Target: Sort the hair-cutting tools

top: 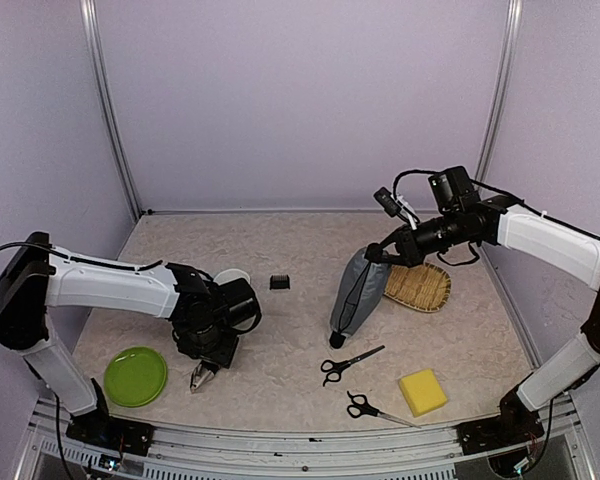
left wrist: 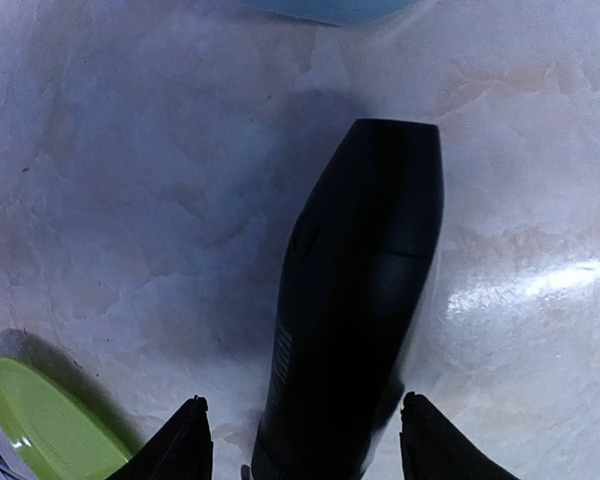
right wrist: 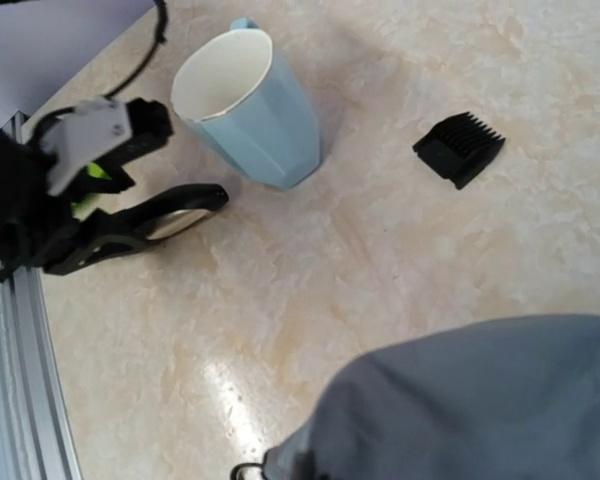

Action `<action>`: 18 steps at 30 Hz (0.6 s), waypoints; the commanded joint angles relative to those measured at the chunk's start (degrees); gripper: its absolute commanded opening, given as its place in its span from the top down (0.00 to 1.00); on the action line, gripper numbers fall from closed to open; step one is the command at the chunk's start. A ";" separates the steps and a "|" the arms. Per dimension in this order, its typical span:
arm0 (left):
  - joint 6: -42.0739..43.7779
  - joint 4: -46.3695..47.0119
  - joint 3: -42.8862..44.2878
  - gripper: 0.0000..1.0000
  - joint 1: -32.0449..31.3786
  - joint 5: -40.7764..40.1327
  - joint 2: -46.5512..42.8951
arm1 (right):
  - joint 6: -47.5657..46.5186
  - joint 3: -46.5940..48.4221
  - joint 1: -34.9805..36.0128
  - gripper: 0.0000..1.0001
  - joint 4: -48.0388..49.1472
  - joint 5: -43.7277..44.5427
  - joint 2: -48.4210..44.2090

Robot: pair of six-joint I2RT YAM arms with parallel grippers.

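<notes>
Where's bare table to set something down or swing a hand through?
Bare: the back strip behind the black block, along the wall, and the middle patch between the left gripper, the block and the gray pouch. Crowded: front right, with the far scissors, near scissors and yellow sponge. The woven tray sits just behind the pouch.

Nothing readable anywhere, no lettering, brand, number or sign, and the closest thing is a faint ribbed patch on the black body of the clipper (left wrist: 355,300) in the left wrist view, too dark and blurred to pass for writing.
</notes>
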 commanded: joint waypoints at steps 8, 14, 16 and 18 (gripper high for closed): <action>3.48 7.94 -3.76 0.43 1.61 1.69 4.31 | -0.11 -0.32 -0.75 1.00 0.96 -1.70 -1.06; 2.47 8.05 -4.50 0.55 0.81 2.45 4.42 | 0.06 -0.22 -0.79 1.00 0.97 -2.17 -0.68; 1.90 7.15 -4.18 0.60 -0.12 2.33 3.81 | -0.02 0.22 -0.78 1.00 0.67 -2.12 -0.38; 0.92 5.50 -3.02 0.66 -1.85 1.42 2.75 | -0.32 0.87 -0.88 1.00 0.10 -2.06 0.11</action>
